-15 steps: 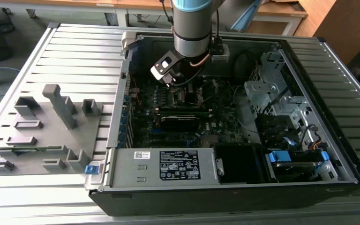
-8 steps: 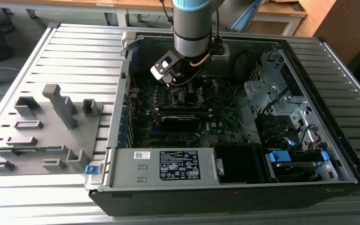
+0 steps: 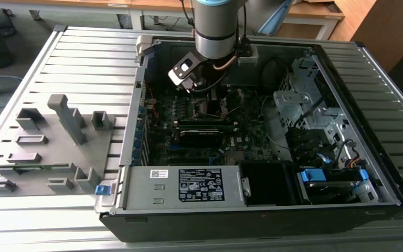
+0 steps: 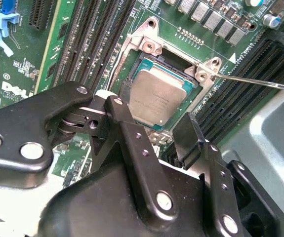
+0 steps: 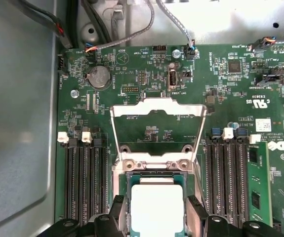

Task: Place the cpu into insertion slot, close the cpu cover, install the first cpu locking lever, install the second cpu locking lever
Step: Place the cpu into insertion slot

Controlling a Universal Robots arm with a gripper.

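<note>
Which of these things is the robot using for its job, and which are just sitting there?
Job: gripper, cpu, insertion slot, cpu cover.
Just there: power supply box, memory slots, round battery, grey parts rack.

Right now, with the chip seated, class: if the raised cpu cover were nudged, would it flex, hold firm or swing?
The cpu cover is thin metal framing a large window, so probably light and stiff, though its slim side bars might flex. It is attached along one edge beside the cpu, so a push would likely swing it, not slide it.
</note>
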